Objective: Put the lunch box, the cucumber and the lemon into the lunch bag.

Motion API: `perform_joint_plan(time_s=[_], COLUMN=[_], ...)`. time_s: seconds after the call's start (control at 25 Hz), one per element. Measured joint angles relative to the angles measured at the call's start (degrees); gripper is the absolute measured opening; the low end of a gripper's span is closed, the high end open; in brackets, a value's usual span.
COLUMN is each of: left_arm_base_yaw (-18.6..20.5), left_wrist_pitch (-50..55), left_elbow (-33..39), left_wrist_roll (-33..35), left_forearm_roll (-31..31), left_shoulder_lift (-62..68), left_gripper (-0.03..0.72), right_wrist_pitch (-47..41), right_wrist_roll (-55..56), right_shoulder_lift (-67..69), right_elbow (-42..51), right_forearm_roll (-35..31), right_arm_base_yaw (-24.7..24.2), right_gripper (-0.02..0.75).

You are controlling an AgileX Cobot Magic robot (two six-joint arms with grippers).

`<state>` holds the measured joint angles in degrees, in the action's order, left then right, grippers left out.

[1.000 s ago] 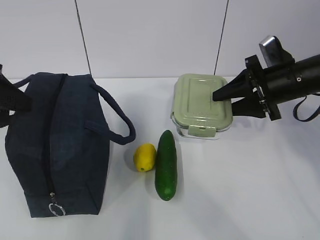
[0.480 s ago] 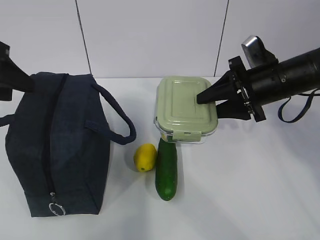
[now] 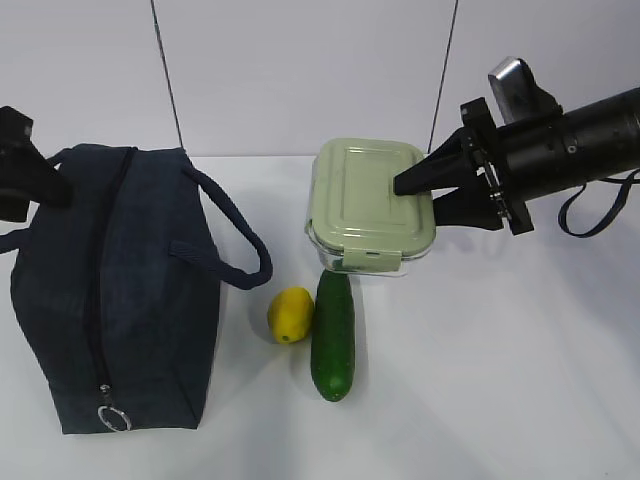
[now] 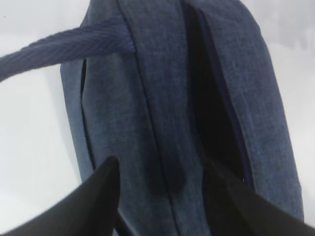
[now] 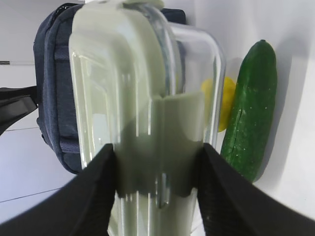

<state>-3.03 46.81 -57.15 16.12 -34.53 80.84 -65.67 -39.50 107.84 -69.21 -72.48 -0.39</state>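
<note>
My right gripper (image 3: 415, 200) is shut on the right end of the lunch box (image 3: 370, 205), a glass box with a sage-green lid, held over the table above the cucumber's far tip. In the right wrist view the jaws (image 5: 157, 162) clamp the lid clip of the lunch box (image 5: 123, 73). The dark green cucumber (image 3: 334, 335) lies on the table with the yellow lemon (image 3: 290, 314) at its left. The navy lunch bag (image 3: 120, 280) lies at the left. My left gripper (image 3: 40, 185) hovers at its far left corner, jaws (image 4: 160, 169) open over the fabric (image 4: 162, 98).
The bag's strap handle (image 3: 240, 240) loops out toward the lemon. A metal ring pull (image 3: 113, 418) sits at the bag's near end. White table, white wall behind. A dark slit (image 4: 209, 98) runs along the bag's top.
The right gripper has carried the lunch box leftward and slightly up, over the cucumber's far end. The left gripper has shifted a little by the bag's far corner.
</note>
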Motion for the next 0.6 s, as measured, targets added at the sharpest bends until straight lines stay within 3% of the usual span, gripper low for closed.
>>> perform_joint_plan(time_s=[0.4, 0.48, 0.6], left_arm_base_yaw=[0.00, 0.00, 0.00], left_wrist_pitch=[-0.11, -0.11, -0.22], left_elbow=[-0.13, -0.13, -0.13], left_wrist_roll=[0.00, 0.00, 0.00], left_forearm_roll=[-0.66, -0.77, -0.91], left_shoulder_lift=[2.56, 2.61, 2.61], left_gripper=[0.358, 0.305, 0.167], right_wrist_pitch=[-0.02, -0.02, -0.02], right_wrist_roll=[0.52, 0.78, 1.01], right_shoulder_lift=[-1.19, -1.19, -1.19], right_elbow=[0.00, 0.00, 0.00], right_forearm_roll=[-0.06, -0.14, -0.14], right_arm_base_yaw=[0.00, 0.00, 0.09], right_gripper=[0.348, 0.348, 0.348])
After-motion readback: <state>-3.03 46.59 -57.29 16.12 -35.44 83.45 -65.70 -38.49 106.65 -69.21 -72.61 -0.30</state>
